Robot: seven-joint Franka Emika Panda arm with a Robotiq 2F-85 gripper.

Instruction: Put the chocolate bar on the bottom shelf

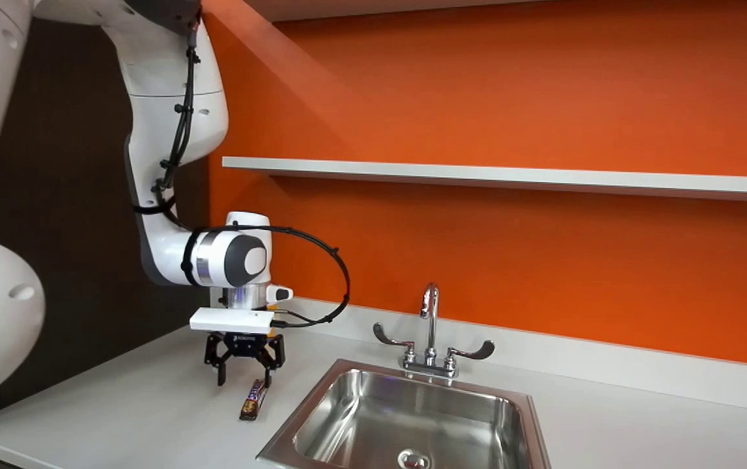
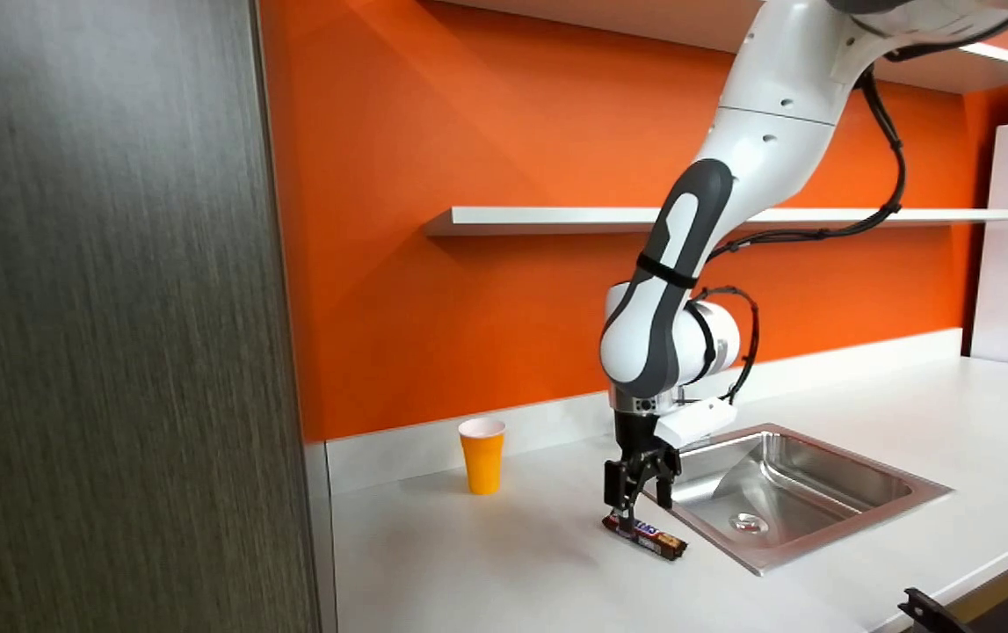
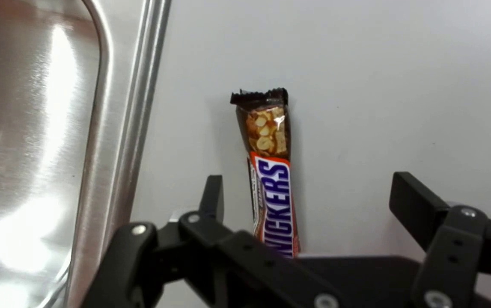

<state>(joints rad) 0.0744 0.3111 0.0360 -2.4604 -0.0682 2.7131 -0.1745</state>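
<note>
The chocolate bar, a slim dark Snickers, lies flat on the light countertop, shown in both exterior views (image 1: 254, 400) (image 2: 655, 539) and in the wrist view (image 3: 273, 184). My gripper (image 1: 244, 378) points down above it, fingers spread and holding nothing; it also shows in an exterior view (image 2: 644, 512). In the wrist view the bar lies between the open fingers (image 3: 307, 190), nearer the left one. The bar's near end is hidden behind the gripper there. The bottom shelf, a long thin light ledge on the orange wall, is in both exterior views (image 1: 510, 174) (image 2: 539, 218).
A steel sink (image 1: 536, 430) with a faucet (image 1: 430, 326) is set in the counter beside the bar; its rim (image 3: 129, 128) shows in the wrist view. A yellow-orange cup (image 2: 482, 462) stands near the wall. A dark panel (image 2: 117, 316) borders the counter. An upper shelf (image 2: 609, 19) hangs above.
</note>
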